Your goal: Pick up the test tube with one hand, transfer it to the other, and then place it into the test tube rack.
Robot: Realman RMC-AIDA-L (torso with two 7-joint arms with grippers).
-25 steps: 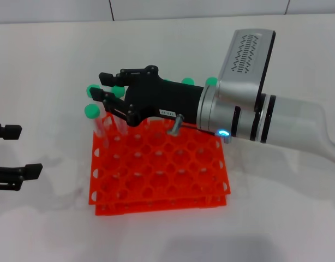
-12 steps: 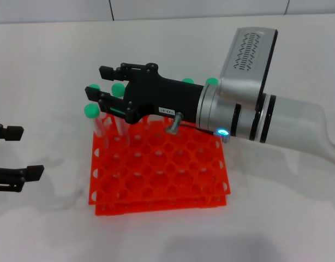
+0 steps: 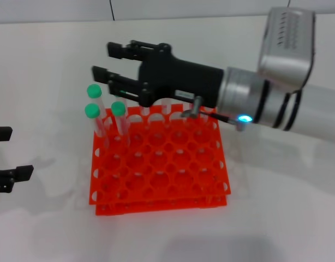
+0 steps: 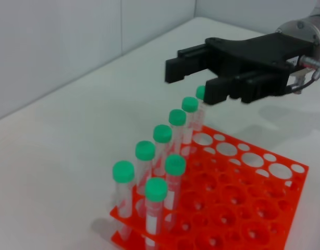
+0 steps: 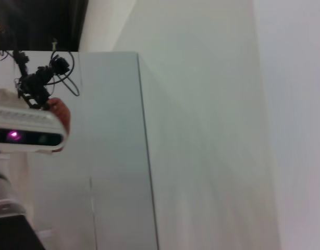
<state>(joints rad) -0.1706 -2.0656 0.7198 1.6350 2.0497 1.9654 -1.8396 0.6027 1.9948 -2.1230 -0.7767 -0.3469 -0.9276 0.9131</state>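
- We saw the right gripper (image 3: 105,64) above the rack (image 3: 159,164), fingers spread and empty — hiding some tubes (image 3: 119,109).
- The left gripper (image 3: 6,158) was cut off; fingers parted.

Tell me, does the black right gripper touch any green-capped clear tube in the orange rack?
Apart. In the left wrist view the open right gripper hangs above the green-capped tubes in the orange plastic rack, with its near finger in front of the farthest cap.
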